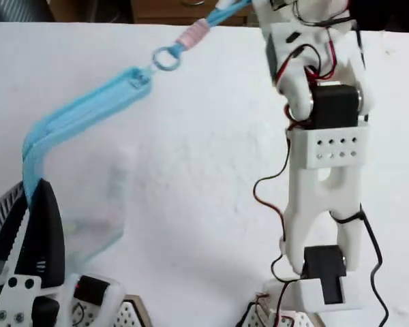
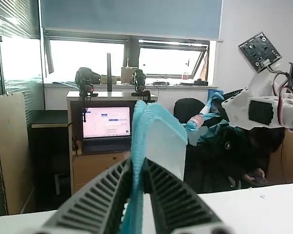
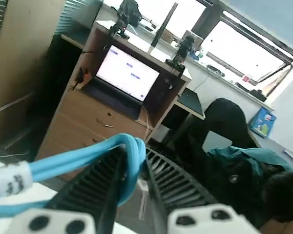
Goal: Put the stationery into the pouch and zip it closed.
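Note:
The pouch (image 1: 88, 197) is translucent with a light blue zip band (image 1: 82, 112) and is stretched out over the white table. I cannot make out what is inside it. My left gripper (image 1: 35, 199) is shut on the pouch's blue edge at the near left end, and in the left wrist view its black jaws (image 2: 137, 165) pinch the blue edge (image 2: 139, 122). From the zip's ring (image 1: 165, 60), a pink piece (image 1: 191, 34) and a blue strap (image 1: 228, 10) run to the far edge. There my right gripper (image 3: 132, 168) is shut on the strap's loop (image 3: 129, 146).
The right arm's white body (image 1: 324, 170), with red and black wires, lies over the right half of the table (image 1: 204, 170). The table's far edge runs along the top of the high view. A desk with a laptop (image 2: 106, 122) and a chair stand beyond the table.

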Available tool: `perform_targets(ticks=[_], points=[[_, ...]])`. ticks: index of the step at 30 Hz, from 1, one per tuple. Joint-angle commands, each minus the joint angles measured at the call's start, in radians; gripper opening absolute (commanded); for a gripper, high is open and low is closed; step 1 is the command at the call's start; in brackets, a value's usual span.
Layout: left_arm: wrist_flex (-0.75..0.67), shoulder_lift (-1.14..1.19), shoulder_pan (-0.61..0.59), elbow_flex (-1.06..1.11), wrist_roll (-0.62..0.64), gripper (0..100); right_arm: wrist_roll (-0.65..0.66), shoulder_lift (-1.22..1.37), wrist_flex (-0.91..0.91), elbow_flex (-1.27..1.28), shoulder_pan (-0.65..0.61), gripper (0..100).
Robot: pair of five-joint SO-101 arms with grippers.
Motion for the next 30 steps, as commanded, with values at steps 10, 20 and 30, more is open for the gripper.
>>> perform_targets(ticks=[10,20,30], points=[[-0.003,0.010,-0.002,-0.101,-0.008,2,0.002,0.168,-0.173,-0.012,0.240,1.7],[0.000,0.013,-0.004,-0.098,-0.008,2,-0.021,0.064,0.022,-0.144,0.090,1.7],[-0.003,0.013,-0.108,-0.034,-0.009,2,-0.025,-0.044,0.038,-0.206,-0.124,1.7]])
